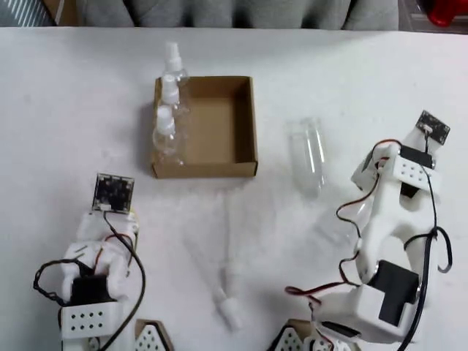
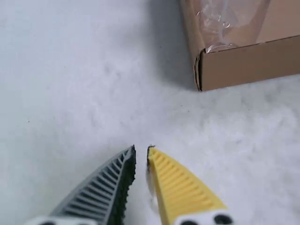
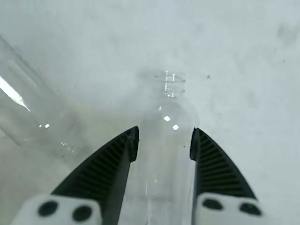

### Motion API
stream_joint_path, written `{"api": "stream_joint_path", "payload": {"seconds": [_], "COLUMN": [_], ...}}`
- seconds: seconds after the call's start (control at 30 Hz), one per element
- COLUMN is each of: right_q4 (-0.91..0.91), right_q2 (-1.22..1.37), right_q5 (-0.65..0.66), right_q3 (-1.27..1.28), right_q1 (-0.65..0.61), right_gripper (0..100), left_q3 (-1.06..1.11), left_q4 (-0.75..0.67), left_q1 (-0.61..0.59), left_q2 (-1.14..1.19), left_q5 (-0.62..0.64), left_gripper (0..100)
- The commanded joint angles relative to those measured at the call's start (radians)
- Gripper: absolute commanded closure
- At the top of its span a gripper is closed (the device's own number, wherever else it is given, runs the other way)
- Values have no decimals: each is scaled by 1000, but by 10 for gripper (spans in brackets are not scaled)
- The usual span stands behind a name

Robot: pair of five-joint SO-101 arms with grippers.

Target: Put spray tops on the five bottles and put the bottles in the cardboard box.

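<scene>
Right gripper [image 3: 164, 138] straddles an uncapped bottle [image 3: 169, 117] on the white table [image 1: 73, 88], its black fingers parted to the bottle's width and seemingly pressed against both flanks, the open neck pointing away from the wrist. That hold probably serves to steady the bottle and leave its mouth free for a spray top. A second clear bottle [image 1: 307, 155], also without a top, lies on its side just beside the first, between the right arm and the cardboard box [image 1: 205, 169]. Three capped bottles [image 1: 164, 130] stand in a row inside the box against the wall on the left arm's side, an arrangement that leaves the rest of the floor open for the remaining two. Loose spray tops [image 1: 230, 311], their thin tubes trailing, rest on the table between the two arms. Left gripper [image 2: 141, 152] hangs low near a front corner of the box, its grey and yellow fingers all but closed, with only a slit between them and nothing in their grasp.
</scene>
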Motion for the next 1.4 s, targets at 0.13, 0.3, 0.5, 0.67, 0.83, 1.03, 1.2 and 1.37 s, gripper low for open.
{"api": "stream_joint_path", "payload": {"seconds": [0.13,0.3,0.5,0.67,0.83,1.03,1.2,1.37], "right_q4": [-1,18,53,91,105,101,50,1], "right_q2": [15,16,16,-8,-77,-122,-111,-33], "right_q5": [-12,-12,-12,94,107,106,104,41], "right_q3": [-31,-29,-28,-38,-12,54,91,97], "right_q1": [-10,-21,-21,-21,-21,-58,-76,-71], "right_gripper": [841,724,735,740,740,740,741,743], "left_q3": [-5,-5,-5,-5,-5,-5,-5,-5], "left_q4": [6,6,6,6,6,6,6,6], "left_q1": [-5,-5,-5,-5,-5,-5,-5,-5], "left_q2": [-19,-19,-19,-19,-19,-19,-19,-19], "left_q5": [-11,-11,-11,-11,-11,-11,-11,-11], "left_gripper": [946,946,946,946,946,946,946,946]}}
